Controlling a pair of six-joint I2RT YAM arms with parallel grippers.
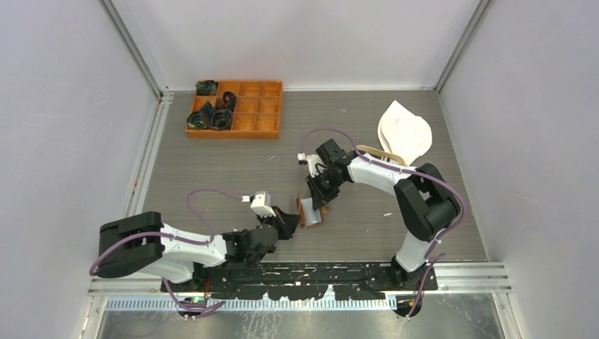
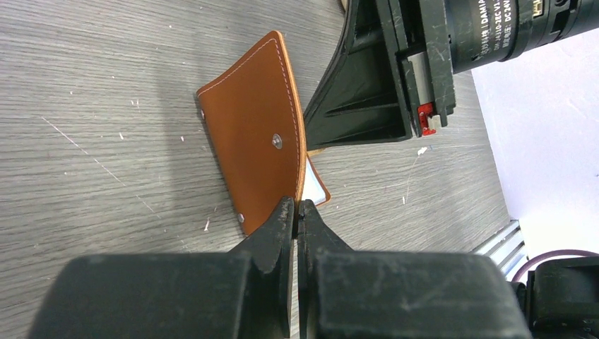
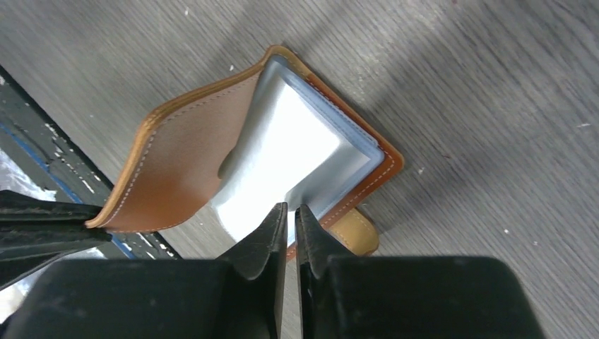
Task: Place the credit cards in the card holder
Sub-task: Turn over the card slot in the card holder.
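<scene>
Grey wood-grain table (image 1: 212, 176), plain white walls (image 1: 70, 106) all round, an orange box (image 1: 261, 120) of compartments at the far left and a pale tray (image 1: 406, 131) at the far right. In the middle, close to the arms, sat the brown leather wallet (image 3: 176, 169). It was open, with pale stitching along its edge, a small stud on the outer face and one flap raised off the table. Inside lay a stack of clear plastic card (image 3: 289, 148) sleeves, resting against the lower flap. The left gripper (image 2: 298, 212) was clamped tight on the raised flap's edge, almost shut. The right gripper (image 3: 289, 215) sat at the sleeves' near edge, fingers almost together with only a thin slit between. Whether they pinched the sleeves, I could not tell.
</scene>
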